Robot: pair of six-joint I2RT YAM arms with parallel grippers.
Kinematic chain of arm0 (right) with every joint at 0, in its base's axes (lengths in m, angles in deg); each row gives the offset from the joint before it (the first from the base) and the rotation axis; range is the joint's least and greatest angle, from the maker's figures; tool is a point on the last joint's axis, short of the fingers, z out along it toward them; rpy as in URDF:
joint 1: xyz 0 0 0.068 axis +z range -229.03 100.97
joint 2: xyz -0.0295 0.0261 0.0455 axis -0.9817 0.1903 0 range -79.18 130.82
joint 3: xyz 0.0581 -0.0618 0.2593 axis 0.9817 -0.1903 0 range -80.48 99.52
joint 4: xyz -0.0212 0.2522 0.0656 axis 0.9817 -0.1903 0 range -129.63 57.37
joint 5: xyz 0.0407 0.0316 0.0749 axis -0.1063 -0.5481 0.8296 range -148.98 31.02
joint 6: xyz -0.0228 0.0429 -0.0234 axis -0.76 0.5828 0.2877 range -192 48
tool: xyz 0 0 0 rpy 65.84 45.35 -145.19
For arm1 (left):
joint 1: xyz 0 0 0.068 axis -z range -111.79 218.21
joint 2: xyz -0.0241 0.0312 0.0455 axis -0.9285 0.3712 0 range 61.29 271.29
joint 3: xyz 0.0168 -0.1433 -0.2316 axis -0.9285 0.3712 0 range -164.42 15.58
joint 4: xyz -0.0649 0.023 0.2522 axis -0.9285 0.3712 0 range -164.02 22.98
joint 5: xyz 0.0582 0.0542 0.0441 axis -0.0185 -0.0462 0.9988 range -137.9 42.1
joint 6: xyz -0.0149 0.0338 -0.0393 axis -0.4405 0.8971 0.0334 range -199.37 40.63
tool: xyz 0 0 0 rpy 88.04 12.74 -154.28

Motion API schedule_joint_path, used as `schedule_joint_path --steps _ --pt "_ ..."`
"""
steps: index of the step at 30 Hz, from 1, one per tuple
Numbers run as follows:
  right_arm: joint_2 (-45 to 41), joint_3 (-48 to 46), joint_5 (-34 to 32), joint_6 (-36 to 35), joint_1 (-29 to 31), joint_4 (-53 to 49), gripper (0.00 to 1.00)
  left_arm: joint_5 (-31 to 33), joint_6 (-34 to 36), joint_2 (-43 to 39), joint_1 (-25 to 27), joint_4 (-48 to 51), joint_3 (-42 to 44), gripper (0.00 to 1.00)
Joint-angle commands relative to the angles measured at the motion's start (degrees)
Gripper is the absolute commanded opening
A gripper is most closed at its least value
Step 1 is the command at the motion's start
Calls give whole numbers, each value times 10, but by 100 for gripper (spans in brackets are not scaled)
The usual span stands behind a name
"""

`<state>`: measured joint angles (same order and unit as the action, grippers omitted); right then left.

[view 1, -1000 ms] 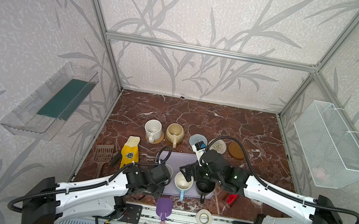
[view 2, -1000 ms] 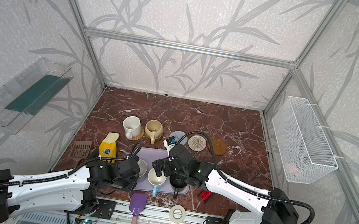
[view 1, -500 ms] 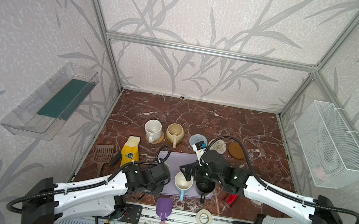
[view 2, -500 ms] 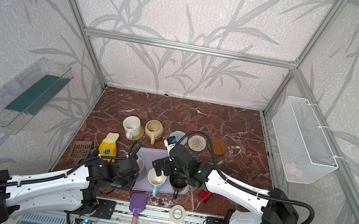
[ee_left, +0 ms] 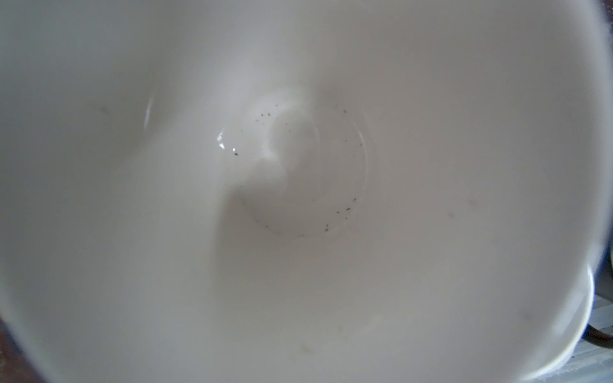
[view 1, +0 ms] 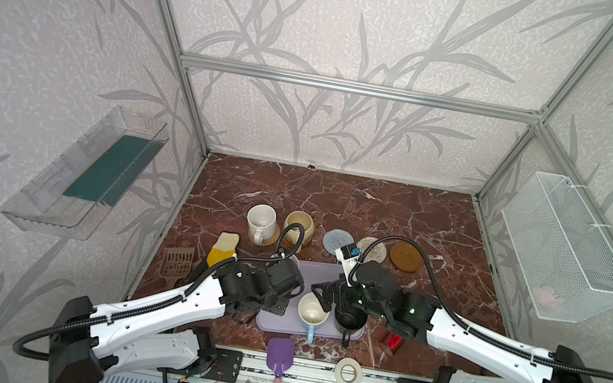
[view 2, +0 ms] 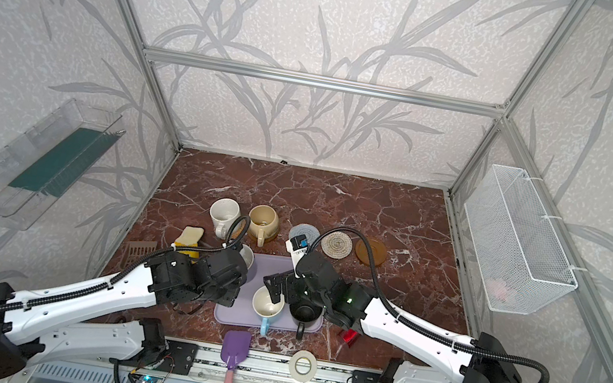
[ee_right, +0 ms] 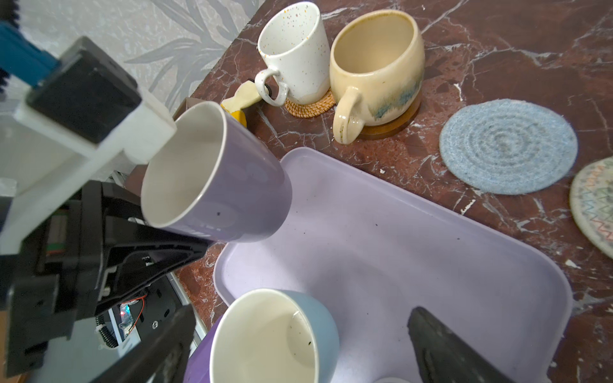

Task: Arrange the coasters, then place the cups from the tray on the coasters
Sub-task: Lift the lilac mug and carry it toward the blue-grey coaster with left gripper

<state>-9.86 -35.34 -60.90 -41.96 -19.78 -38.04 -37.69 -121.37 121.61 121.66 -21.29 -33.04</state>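
My left gripper [view 1: 291, 283] is shut on the lilac cup [ee_right: 215, 179]. The cup is tilted over the far-left corner of the lilac tray [view 1: 324, 277], and its white inside [ee_left: 298, 172] fills the left wrist view. My right gripper [ee_right: 298, 348] stands open over the light blue cup [view 1: 312, 313], which is next to the black cup [view 1: 348, 322] on the tray. The white cup [view 1: 262, 221] sits on the orange rattan coaster [ee_right: 310, 106]. The cream-yellow cup [view 1: 299, 225] sits on an amber coaster [ee_right: 391, 127]. The grey-blue coaster [view 1: 337, 241], beige coaster [view 1: 373, 250] and amber-brown coaster [view 1: 405, 256] are bare.
A yellow-and-cream bottle [view 1: 223, 248] and a brown slotted scoop [view 1: 177, 263] lie left of the tray. A purple spatula [view 1: 279, 354] and a white tape ring [view 1: 348, 372] lie at the front edge, and a red object [view 1: 393, 340] is under the right arm. A wire basket [view 1: 565, 248] hangs on the right wall.
The left arm has risen with the lilac cup, and the right arm has stayed almost where it was. The left jaws have tightened slightly on the lilac cup, and the right jaws have stayed wide.
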Motion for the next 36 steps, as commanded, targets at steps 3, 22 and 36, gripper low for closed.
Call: schedule_joint_path --steps 3,22,36 --pt "-35 -10 -20 1 -3 9 99 30 49 18 -37 29 -75 0" --pt "-75 28 -41 -12 -163 -123 99 -34 116 249 -89 2 -355 0" --pt "-44 75 9 -87 -241 -145 99 -26 62 498 -88 67 -566 0"
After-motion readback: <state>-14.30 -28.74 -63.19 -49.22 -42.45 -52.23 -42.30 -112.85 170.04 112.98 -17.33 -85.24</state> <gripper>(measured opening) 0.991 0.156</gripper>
